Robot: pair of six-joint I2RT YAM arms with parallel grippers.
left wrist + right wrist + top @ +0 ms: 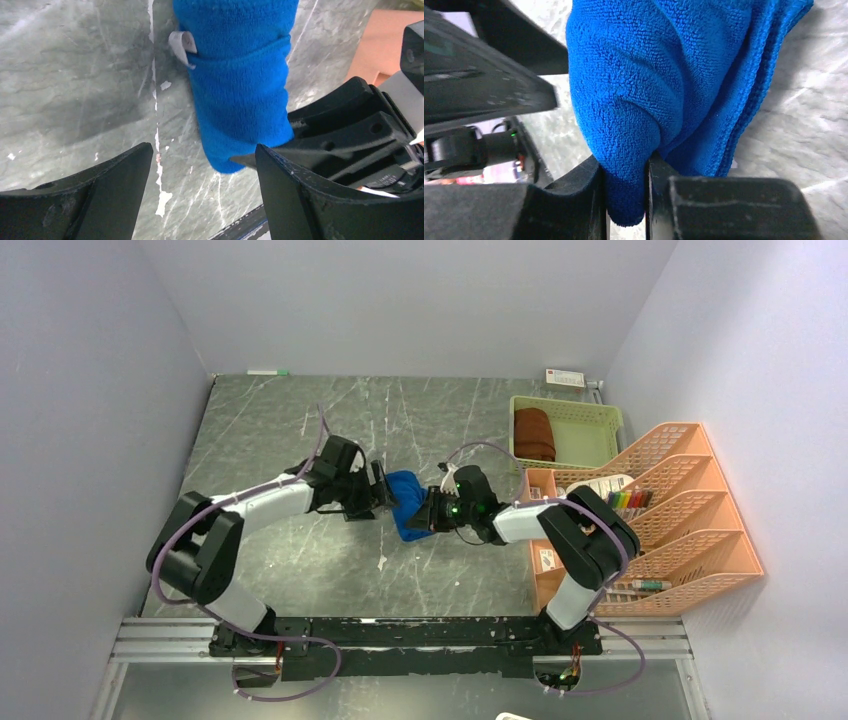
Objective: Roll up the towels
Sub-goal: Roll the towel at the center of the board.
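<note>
Top external: rolled royal-blue terry towel (pixel 404 500) is seen on the grey desk (pixel 280 430) between both arms, long axis near-to-far | right pincer (pixel 428 512) is clamped on its near end | left pincer (pixel 383 495) is spread wide.

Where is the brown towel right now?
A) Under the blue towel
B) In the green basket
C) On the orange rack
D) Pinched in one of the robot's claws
B: the brown towel lies inside the green basket at the table's far right, away from both arms.
</note>
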